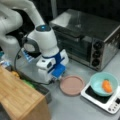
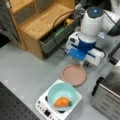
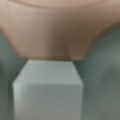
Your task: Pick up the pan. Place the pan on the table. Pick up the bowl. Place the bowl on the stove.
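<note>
Handling first: the shallow round dusty-pink pan [image 1: 72, 85] is looking stiff and light, its low smooth rim likely slippery, so a firm pinch on it is offering the surest hold; the wrist view is showing my white gripper finger close below the camera, touching the pan's rim. The pan is lying flat on the matte grey tabletop [image 2: 27, 72], just beside the small white square cooktop with black glass top [image 1: 103, 98]. The round light-teal bowl [image 2: 62, 96] is sitting on that cooktop with an orange item [image 2: 61, 102] inside; it is looking rigid and deeper.

The white arm is bending down steeply, its wrist pointing at the pan's edge in both front views. The tool [image 1: 58, 75] is hanging low at the pan's left rim in a front view; I cannot tell whether it is spread or pinching the rim.
</note>
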